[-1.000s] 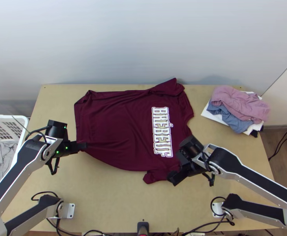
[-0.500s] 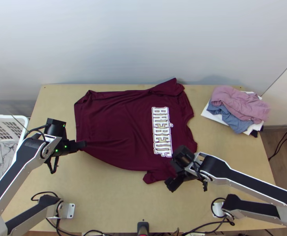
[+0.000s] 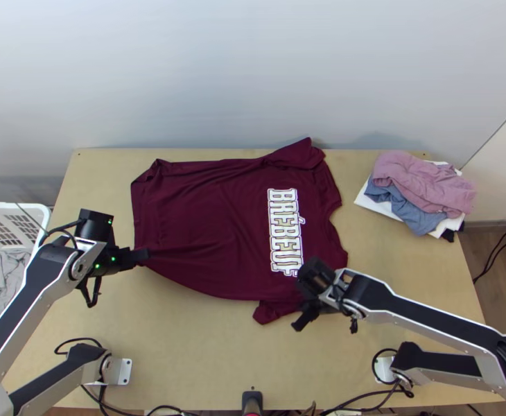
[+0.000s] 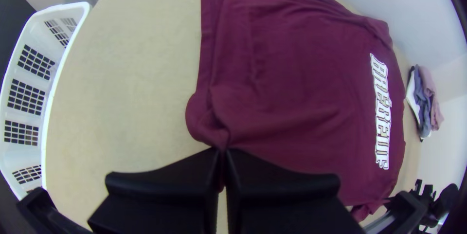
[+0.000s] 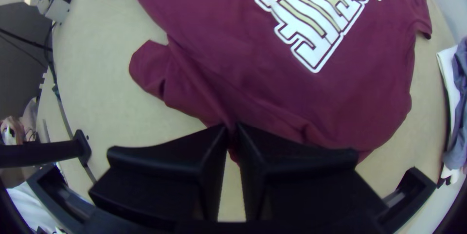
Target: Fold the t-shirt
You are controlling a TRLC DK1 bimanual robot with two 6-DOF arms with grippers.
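A wide stretch of bare table [image 3: 204, 353] offers passage on the base side of the fingers of both the left gripper [image 3: 148, 254] and right gripper [image 3: 298, 326]. Maroon cloth of the shirt [image 3: 211, 222] plugs each finger gap and spreads beyond both pairs. The white basket [image 3: 41, 208] stands behind the left fingers; a clothes pile [image 3: 426, 184] lies well beyond the right ones.

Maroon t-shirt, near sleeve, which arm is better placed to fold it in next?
Probably the right: the right gripper is shut on the t-shirt by its near sleeve, while the left gripper pinches the hem, away from that sleeve.
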